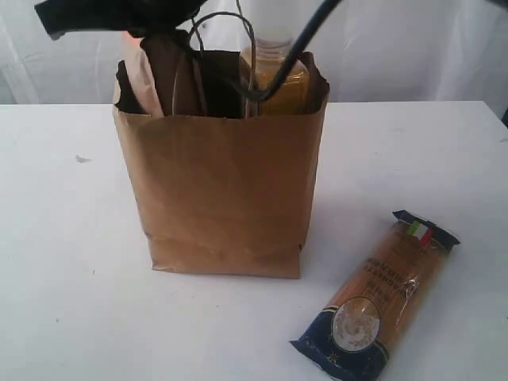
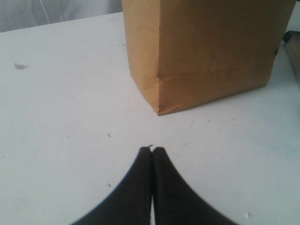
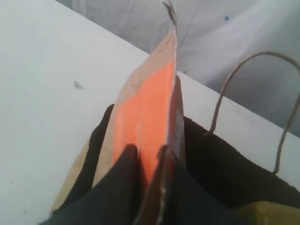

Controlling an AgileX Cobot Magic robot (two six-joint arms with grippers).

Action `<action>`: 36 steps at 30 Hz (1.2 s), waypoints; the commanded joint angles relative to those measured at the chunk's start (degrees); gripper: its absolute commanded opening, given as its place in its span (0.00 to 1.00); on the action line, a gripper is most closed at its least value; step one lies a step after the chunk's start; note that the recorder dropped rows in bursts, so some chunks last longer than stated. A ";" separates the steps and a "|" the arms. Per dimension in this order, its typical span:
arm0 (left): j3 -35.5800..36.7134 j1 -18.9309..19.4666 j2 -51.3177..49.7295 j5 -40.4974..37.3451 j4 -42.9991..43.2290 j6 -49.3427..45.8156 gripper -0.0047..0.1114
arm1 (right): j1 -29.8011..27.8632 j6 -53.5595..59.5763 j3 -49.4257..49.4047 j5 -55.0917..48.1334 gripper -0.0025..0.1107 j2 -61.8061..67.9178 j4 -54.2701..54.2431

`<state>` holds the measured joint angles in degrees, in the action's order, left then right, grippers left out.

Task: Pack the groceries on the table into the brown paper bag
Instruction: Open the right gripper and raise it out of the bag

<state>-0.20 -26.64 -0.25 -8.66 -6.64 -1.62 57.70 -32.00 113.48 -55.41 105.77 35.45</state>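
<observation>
The brown paper bag (image 1: pixel 222 190) stands upright mid-table, its handles up. My right gripper (image 3: pixel 149 152) is shut on the kraft pouch (image 3: pixel 150 103), orange label showing, held upright. In the exterior view the pouch (image 1: pixel 147 75) stands half inside the bag's left side. The orange juice bottle (image 1: pixel 274 75) stands inside the bag on the right. The long pasta packet (image 1: pixel 381 298) lies on the table (image 1: pixel 71 262) right of the bag. My left gripper (image 2: pixel 152 150) is shut on nothing, well above the table, facing a bottom corner of the bag (image 2: pixel 206 47). Can, jar and carton are out of view.
A twisted paper handle (image 3: pixel 286 131) loops up beside the pouch. A black cable (image 1: pixel 294 48) crosses over the bag's mouth. A small scrap (image 1: pixel 82 159) lies on the table at the left. A white curtain hangs behind the table.
</observation>
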 commanded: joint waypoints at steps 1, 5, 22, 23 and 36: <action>0.20 0.16 0.25 0.11 -0.20 -0.18 0.04 | -0.12 -5.67 0.16 1.83 0.02 2.11 4.53; 0.20 0.16 0.25 0.11 -0.20 -0.18 0.04 | -0.12 -8.13 0.16 1.58 0.02 3.99 4.53; 0.20 0.16 0.25 0.11 -0.20 -0.18 0.04 | 0.07 -5.55 -0.34 -3.68 0.60 6.34 -1.34; 0.20 0.16 0.25 0.11 -0.20 -0.18 0.04 | 0.07 -5.30 -0.34 -4.04 0.67 6.34 -1.34; 0.20 0.16 0.25 0.11 -0.20 -0.18 0.04 | 1.91 -3.52 -0.34 -2.15 0.73 1.47 2.54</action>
<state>-0.20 -26.64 -0.25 -8.66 -6.64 -1.62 59.10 -35.93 113.05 -58.12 110.01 35.68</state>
